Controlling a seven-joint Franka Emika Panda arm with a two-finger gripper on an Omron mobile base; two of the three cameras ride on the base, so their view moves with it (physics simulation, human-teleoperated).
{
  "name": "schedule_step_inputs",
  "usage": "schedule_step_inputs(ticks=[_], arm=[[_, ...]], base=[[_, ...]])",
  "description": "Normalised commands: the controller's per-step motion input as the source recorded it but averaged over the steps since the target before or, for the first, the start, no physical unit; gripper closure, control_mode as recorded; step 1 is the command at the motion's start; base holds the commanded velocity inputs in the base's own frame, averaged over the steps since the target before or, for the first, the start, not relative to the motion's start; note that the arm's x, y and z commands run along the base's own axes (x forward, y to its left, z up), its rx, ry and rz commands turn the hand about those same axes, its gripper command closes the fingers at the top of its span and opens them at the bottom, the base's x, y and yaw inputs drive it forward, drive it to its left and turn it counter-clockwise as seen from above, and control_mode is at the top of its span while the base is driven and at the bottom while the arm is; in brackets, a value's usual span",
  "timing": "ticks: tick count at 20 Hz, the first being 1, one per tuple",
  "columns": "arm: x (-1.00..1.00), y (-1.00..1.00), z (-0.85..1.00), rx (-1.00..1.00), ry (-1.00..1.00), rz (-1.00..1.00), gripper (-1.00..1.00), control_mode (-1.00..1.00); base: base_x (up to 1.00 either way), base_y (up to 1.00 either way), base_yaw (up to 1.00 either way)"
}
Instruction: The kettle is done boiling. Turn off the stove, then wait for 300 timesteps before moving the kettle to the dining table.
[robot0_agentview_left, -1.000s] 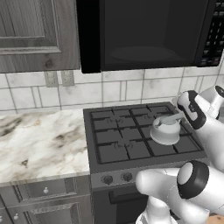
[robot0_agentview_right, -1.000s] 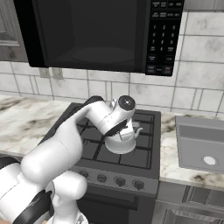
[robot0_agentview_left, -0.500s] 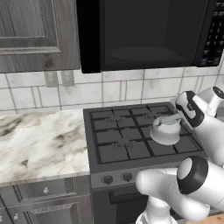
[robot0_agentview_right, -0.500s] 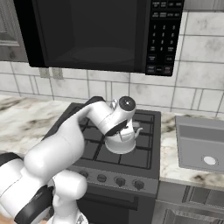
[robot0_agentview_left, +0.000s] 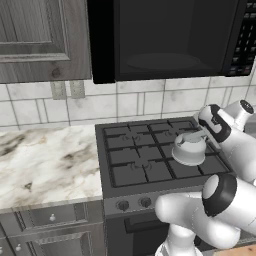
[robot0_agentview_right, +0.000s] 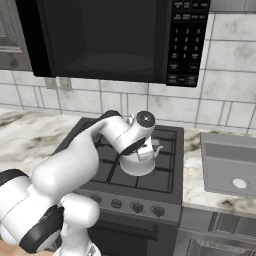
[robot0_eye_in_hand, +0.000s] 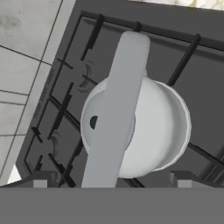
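The small squat silver-grey metal kettle (robot0_eye_in_hand: 144, 131) looks rigid, smooth and probably slippery, so the wide-open, empty hand (robot0_eye_in_hand: 109, 183) above it should take its flat top handle (robot0_eye_in_hand: 117, 109).

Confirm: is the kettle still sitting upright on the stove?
Upright: the kettle sits flat on the stove grate, handle on top, spout level.
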Motion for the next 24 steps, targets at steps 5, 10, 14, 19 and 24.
schedule_step_inputs(ticks=[5, 10, 14, 19, 24], arm=[[0.10, 0.00, -0.08, 0.00, 0.00, 0.00, -1.00, -1.00], [0.09, 0.00, -0.08, 0.00, 0.00, 0.00, -1.00, -1.00], [0.10, 0.00, -0.07, 0.00, 0.00, 0.00, -1.00, -1.00], [0.09, 0.00, -0.08, 0.00, 0.00, 0.00, -1.00, -1.00], [0.10, 0.00, -0.08, 0.00, 0.00, 0.00, -1.00, -1.00]], base=[[0.00, 0.00, 0.00], [0.00, 0.00, 0.00], [0.00, 0.00, 0.00], [0.00, 0.00, 0.00], [0.00, 0.00, 0.00]])
